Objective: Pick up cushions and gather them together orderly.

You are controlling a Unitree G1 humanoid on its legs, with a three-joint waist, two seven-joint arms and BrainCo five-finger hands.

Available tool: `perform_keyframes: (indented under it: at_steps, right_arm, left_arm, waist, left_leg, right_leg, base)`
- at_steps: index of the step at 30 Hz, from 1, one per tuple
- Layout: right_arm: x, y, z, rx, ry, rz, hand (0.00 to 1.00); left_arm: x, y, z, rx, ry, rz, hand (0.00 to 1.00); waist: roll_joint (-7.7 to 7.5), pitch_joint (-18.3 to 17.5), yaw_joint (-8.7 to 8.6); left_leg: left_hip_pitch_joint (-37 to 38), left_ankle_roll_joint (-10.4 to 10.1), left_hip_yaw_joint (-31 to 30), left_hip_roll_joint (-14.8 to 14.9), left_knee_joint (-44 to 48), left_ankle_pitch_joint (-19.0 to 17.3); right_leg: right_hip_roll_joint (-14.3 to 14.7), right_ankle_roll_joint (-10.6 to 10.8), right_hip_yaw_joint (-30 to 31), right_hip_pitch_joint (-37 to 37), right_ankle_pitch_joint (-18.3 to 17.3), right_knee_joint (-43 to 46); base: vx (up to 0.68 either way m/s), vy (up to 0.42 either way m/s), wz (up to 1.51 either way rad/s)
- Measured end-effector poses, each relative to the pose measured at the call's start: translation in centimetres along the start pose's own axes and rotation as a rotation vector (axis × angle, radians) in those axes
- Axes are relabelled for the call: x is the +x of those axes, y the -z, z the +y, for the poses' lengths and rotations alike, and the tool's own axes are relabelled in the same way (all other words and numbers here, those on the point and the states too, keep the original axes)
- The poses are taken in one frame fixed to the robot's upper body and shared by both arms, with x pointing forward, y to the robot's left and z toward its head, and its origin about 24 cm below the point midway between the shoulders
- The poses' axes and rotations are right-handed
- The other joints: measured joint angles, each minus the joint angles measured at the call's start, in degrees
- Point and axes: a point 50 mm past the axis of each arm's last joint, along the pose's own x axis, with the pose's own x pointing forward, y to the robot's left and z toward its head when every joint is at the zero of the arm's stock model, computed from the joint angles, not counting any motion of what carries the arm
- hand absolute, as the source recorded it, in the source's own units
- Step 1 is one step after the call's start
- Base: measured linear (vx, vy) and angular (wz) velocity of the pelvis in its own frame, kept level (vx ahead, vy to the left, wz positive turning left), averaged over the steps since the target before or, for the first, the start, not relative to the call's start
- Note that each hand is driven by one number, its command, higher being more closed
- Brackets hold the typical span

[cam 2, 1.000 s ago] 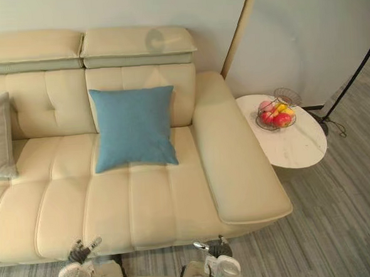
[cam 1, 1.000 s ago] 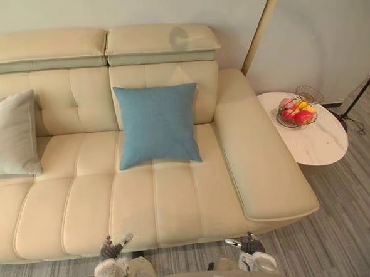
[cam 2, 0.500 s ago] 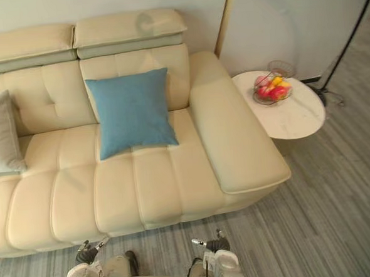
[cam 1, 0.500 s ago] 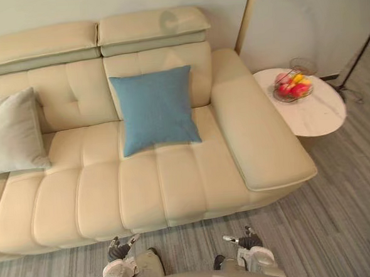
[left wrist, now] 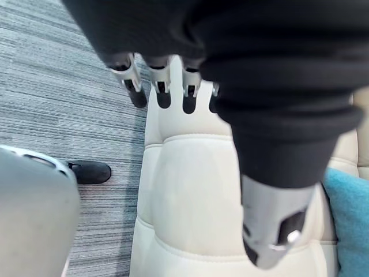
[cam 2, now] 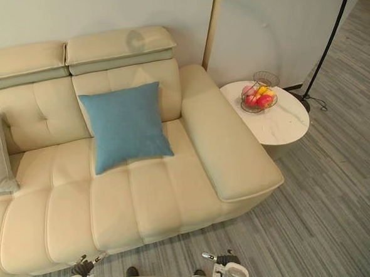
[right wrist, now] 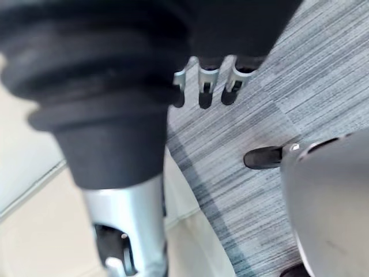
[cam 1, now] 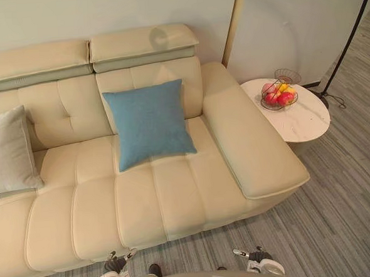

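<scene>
I have nothing picked up yet: the blue cushion (cam 1: 149,123) leans on the sofa (cam 1: 176,205) backrest at frame centre, the grey cushion (cam 1: 7,151) sits at the left edge, well apart, and my left hand (cam 1: 117,263) and right hand (cam 1: 255,257) hang at the bottom edge, short of the seat. Next, I judge, comes a turn to the right. The eye views give that layout; my wrist views show the fingers (left wrist: 158,78) straight, slightly apart and empty.
</scene>
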Motion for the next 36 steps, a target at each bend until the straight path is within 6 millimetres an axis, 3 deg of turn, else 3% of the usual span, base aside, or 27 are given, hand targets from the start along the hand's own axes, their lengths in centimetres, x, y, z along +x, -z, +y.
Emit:
perform_keyframes:
  at_steps: [12, 19, 22, 23, 25, 28, 29, 30, 32, 34, 36]
  right_arm:
    - [-0.1, 1.0, -0.3, 0.056, 0.01, 0.046, 0.0]
    - [-0.2, 1.7, -1.0, 0.122, 0.036, 0.071, 0.0]
    - [-0.4, 2.1, -1.6, 0.132, 0.055, 0.08, 0.0]
    - [-0.3, 2.0, -1.6, 0.132, 0.055, 0.076, 0.0]
    - [-0.2, 1.2, -1.5, 0.122, 0.05, 0.052, 0.0]
    - [0.0, 0.6, -2.4, 0.106, 0.069, 0.035, 0.0]
    - [0.0, 0.4, -1.9, 0.106, 0.055, 0.024, 0.0]
    - [-0.2, 0.6, -1.2, 0.109, 0.041, 0.027, 0.0]
    - [-0.3, 0.5, -0.6, 0.09, 0.02, 0.02, 0.0]
    - [-0.4, 0.2, 0.3, 0.069, -0.007, -0.001, 0.0]
    - [-0.4, -0.2, 1.1, 0.054, -0.03, -0.01, 0.0]
  left_arm:
    - [0.1, 0.1, 0.1, 0.013, 0.014, 0.011, 0.0]
    - [0.1, 0.5, 0.6, 0.024, 0.008, 0.038, 0.0]
    - [0.2, 0.1, 0.7, 0.014, 0.003, 0.031, 0.0]
    - [0.2, 0.1, 0.8, 0.004, -0.001, 0.031, 0.0]
    - [0.3, -0.1, 0.1, -0.026, 0.007, 0.03, 0.0]
    - [0.2, -0.1, -2.1, -0.037, 0.061, 0.042, 0.0]
    - [0.3, -0.5, -2.4, -0.039, 0.069, 0.032, 0.0]
    - [0.4, -0.7, -2.1, -0.036, 0.062, 0.024, 0.0]
    - [0.5, -1.0, -1.7, -0.026, 0.057, 0.017, 0.0]
    - [0.5, -1.5, -1.7, -0.012, 0.061, -0.003, 0.0]
    - [0.5, -2.0, -2.0, -0.005, 0.069, -0.024, 0.0]
  waist:
    - [0.01, 0.0, -0.64]
    - [0.08, 0.4, -1.65]
    - [0.11, 1.4, -1.86]
    - [-0.15, 1.9, -1.59]
    - [0.05, 2.3, -1.35]
    - [1.96, 2.7, -1.39]
    - [1.9, 2.6, -1.34]
    - [0.67, 2.8, -1.33]
    - [-0.28, 3.0, -1.62]
    - [-0.58, 2.7, -1.57]
    - [-0.57, 2.8, -0.9]
  left_leg:
    - [0.2, 0.0, -0.6, 0.0, 0.0, 0.0]
    - [2.1, -1.1, 5.0, 1.7, 2.4, -2.1]
    - [1.8, -2.5, 10.6, 4.5, 9.5, -6.3]
    - [1.7, -2.6, 9.9, 4.8, 11.4, -7.1]
    - [0.0, -1.2, 2.7, 4.5, 15.0, -9.0]
    - [0.4, -1.4, -4.9, 2.6, 13.9, -15.3]
    - [0.6, -0.6, -2.9, 2.2, 13.7, -15.9]
    - [1.5, -0.6, 1.1, 2.3, 13.7, -16.5]
    - [2.1, -1.0, 6.7, 2.9, 14.4, -17.2]
    - [2.5, -1.5, 13.0, 4.2, 14.7, -17.6]
    - [3.3, -1.5, 19.0, 5.9, 16.4, -17.5]
  right_leg:
    - [-0.1, 0.4, -1.2, 1.1, 0.3, -0.8]
    - [1.1, 0.1, 4.1, 1.1, 2.0, -1.8]
    - [3.1, -0.1, 10.7, -0.4, 2.8, -1.8]
    - [3.5, -0.4, 12.9, -1.0, 2.9, -1.7]
    - [4.5, -1.1, 20.1, -4.5, 3.4, -1.4]
    - [6.2, -1.2, 26.0, -7.4, 5.6, -2.4]
    - [6.3, -3.0, 27.2, -7.9, 7.1, -3.3]
    - [6.4, -2.8, 29.0, -8.6, 8.7, -3.7]
    - [7.4, -2.9, 31.7, -10.8, 10.3, -3.7]
    - [9.5, -2.6, 29.4, -14.0, 13.0, -2.4]
    - [10.9, -7.9, 10.8, -17.9, 11.2, 3.5]
  base:
    - [0.0, -0.002, 0.03]
    - [-0.04, -0.017, -0.43]
    - [-0.08, -0.034, -1.03]
    - [-0.05, -0.056, -1.46]
    - [-0.03, -0.075, -1.59]
    - [-0.05, 0.062, -1.34]
    - [-0.06, 0.113, -1.74]
    - [-0.03, 0.079, -1.8]
    - [0.02, 0.04, -1.54]
    - [0.09, -0.013, -1.44]
    - [0.2, -0.056, -1.47]
